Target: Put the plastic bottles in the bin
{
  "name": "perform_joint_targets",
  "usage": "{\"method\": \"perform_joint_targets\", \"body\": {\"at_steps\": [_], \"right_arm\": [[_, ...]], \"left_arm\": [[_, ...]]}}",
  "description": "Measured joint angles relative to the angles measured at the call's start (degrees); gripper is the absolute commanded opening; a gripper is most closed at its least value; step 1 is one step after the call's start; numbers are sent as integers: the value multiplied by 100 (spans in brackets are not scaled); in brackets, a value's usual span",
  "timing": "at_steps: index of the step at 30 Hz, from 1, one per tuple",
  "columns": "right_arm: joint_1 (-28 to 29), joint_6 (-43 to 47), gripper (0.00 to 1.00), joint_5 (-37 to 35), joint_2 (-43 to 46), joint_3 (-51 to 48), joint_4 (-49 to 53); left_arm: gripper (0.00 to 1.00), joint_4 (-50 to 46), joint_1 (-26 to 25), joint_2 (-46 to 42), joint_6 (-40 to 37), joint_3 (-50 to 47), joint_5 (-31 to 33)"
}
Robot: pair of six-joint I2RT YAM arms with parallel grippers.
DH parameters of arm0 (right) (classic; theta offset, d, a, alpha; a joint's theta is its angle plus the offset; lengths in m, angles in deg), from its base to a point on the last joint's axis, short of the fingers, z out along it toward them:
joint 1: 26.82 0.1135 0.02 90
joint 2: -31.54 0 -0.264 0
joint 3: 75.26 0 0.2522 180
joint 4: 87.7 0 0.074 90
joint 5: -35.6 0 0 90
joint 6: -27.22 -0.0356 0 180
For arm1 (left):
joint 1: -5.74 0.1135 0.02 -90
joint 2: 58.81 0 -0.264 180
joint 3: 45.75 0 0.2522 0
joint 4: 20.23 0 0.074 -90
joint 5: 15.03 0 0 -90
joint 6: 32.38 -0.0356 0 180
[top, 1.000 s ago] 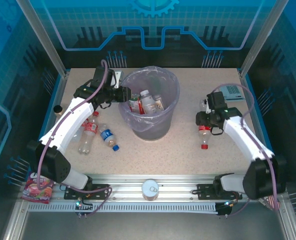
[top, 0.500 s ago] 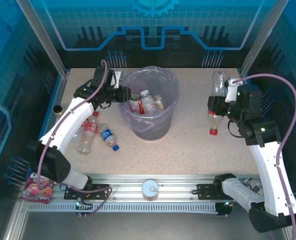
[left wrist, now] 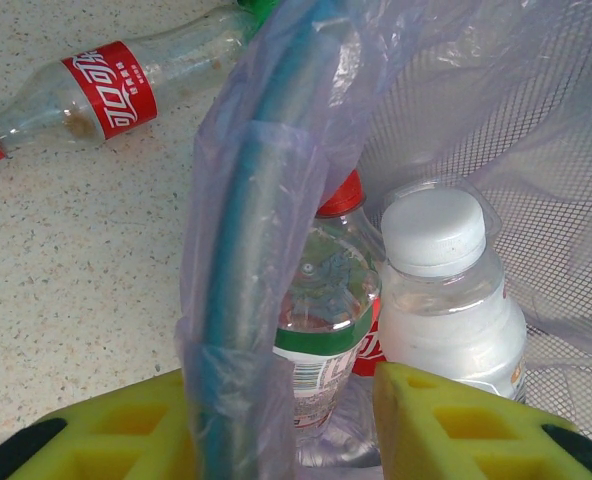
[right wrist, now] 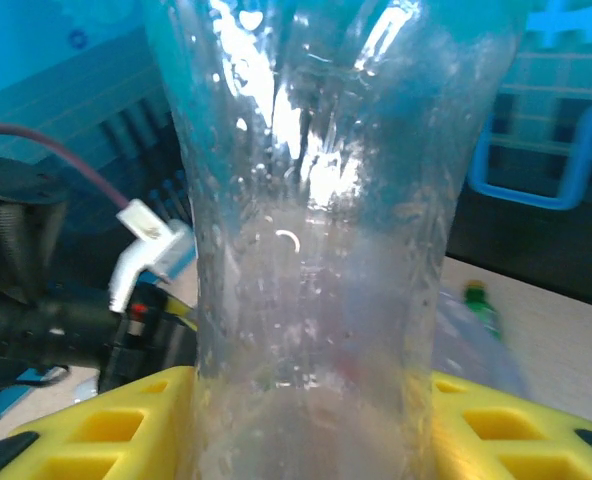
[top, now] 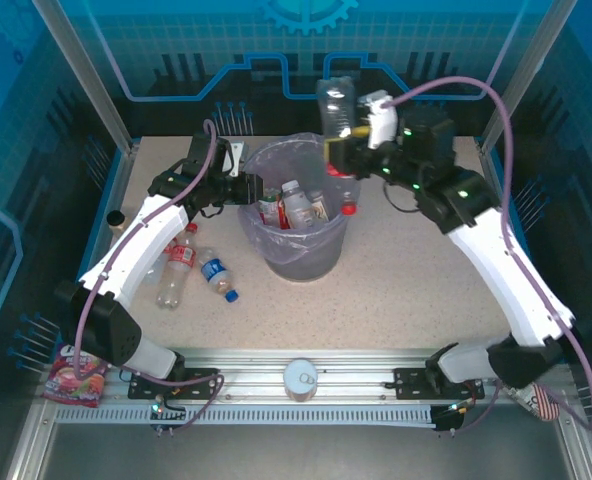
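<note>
My right gripper [top: 342,152] is shut on a clear plastic bottle [top: 338,118] and holds it cap down, its red cap [top: 348,208] hanging over the bin's right rim. In the right wrist view the bottle [right wrist: 316,250] stands between the yellow fingers [right wrist: 106,430]. The bin [top: 321,250], grey with a pale-purple bag, holds several bottles, one of them white-capped [top: 291,187]. My left gripper [top: 246,188] is part open around the bin's left rim [left wrist: 236,260]. Two more bottles lie on the table to the left, one red-labelled [top: 176,268] and one blue-capped [top: 217,275].
A silver tin can [top: 301,378] sits on the front rail. A small amber jar [top: 116,218] stands at the table's left edge. A colourful packet [top: 74,375] lies at the near left corner. Blue enclosure walls surround the table.
The right arm has lifted its bottle off the right side of the table and swung it up and left to the bin. The left arm has not moved.
</note>
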Motion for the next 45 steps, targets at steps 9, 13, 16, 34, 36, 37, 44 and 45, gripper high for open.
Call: {"method": "perform_joint_targets", "body": {"at_steps": [9,13,16,34,36,37,44,45], "right_arm": [[540,-223,51,208,-1357,374,-378],[645,-393,51,310,-1720,284,-452],[695,-531,51,387,-1786,17,-511],[699,-748,62,433,-1976,-1062,-841],[693,-728,69,385,-1982,-1106,-846],[688,-710,73,380,-1980,-1106,-852],[678,-590,85,363,-1980,-949,-658],[662,-570,85,361,-1980,-905,-584]], "left_arm": [[42,4,-22,-7,-2,0,66],[42,2,-22,-11,-2,0,68],[42,2,-22,-11,-4,0,68],[42,-9,-44,-17,-109,0,68],[42,-9,-44,-17,-107,0,68],[42,4,-50,-17,-107,0,68],[42,7,-55,-17,-107,0,90],[42,7,-55,-17,-109,0,90]]}}
